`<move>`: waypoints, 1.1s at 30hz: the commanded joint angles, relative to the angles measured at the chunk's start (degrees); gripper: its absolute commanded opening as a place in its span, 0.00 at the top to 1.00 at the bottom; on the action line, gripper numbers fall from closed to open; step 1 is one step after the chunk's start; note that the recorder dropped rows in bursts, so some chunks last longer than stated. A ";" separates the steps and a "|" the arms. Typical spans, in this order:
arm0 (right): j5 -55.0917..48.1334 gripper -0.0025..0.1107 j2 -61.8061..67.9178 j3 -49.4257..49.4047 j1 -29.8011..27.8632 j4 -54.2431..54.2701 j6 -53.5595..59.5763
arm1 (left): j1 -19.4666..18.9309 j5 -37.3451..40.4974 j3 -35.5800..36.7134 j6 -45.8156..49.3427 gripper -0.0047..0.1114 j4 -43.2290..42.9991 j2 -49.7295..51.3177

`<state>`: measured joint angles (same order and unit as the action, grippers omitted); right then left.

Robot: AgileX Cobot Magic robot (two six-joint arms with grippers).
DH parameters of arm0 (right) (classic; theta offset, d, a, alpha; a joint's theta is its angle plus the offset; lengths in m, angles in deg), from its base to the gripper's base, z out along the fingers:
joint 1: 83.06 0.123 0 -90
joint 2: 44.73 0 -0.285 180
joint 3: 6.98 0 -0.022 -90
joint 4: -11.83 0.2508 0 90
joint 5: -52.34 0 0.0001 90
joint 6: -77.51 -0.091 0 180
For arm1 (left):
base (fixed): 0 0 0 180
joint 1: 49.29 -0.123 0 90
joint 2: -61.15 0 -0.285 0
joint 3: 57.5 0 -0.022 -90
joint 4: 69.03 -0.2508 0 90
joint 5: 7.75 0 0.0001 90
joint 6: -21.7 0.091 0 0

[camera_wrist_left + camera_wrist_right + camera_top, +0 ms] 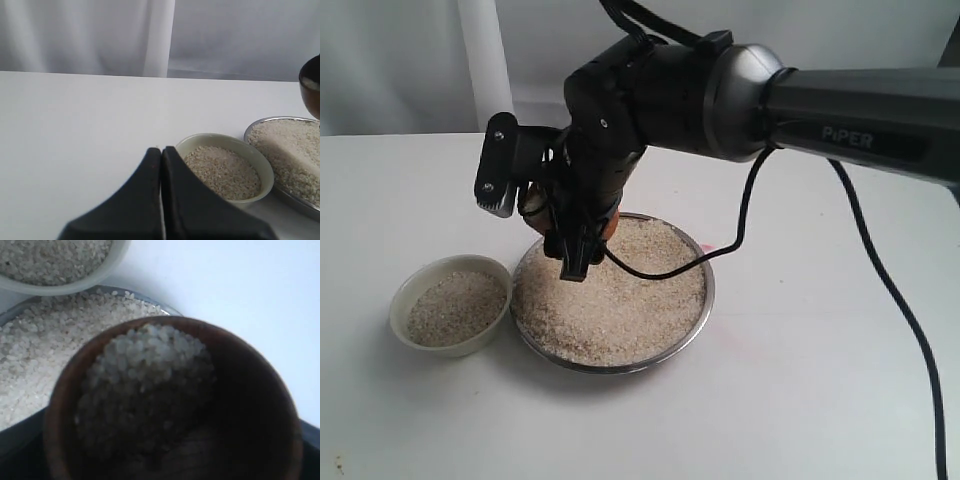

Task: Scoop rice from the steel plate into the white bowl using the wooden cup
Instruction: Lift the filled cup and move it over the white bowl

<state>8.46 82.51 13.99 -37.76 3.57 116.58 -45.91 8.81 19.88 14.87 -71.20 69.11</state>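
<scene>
Left pincer (161, 150): clenched on nothing, raised over the table (800, 400)
White bowl (397, 308): midway between front and back, left of middle, part-filled with rice (610, 300)
Steel plate (620, 367): mid-table, just beside the bowl, heaped with rice
Wooden cup (250, 390): raised over the plate's far-left rim, carrying rice
Right pincer (535, 235): grasping the cup

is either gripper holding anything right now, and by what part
The right gripper holds the wooden cup, rice inside, clamped across its outer sides. The left gripper is shut on nothing.
</scene>
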 commanded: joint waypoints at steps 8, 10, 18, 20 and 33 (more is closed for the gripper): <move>2.59 0.98 -0.55 -0.13 4.12 -6.16 -0.11 | 0.24 -0.21 -0.16 -0.11 0.96 0.27 -0.17; 2.74 0.98 -0.43 0.84 4.62 -6.26 -0.11 | 0.24 -0.21 -0.16 -0.11 0.96 0.27 -0.17; -4.79 0.98 5.72 14.15 8.04 -11.98 -0.11 | 0.24 -0.21 -0.16 -0.24 0.96 0.27 -0.17; -5.43 0.98 7.57 17.27 9.35 -14.23 -0.11 | 0.24 -0.21 -0.16 -0.24 0.96 0.27 -0.17; -6.66 0.98 20.05 21.16 18.15 -49.13 -0.11 | 0.24 -0.21 -0.16 -0.09 0.96 0.27 -0.17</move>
<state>2.31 101.66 34.68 -20.51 -38.89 116.58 -45.91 8.81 19.88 14.87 -71.20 69.11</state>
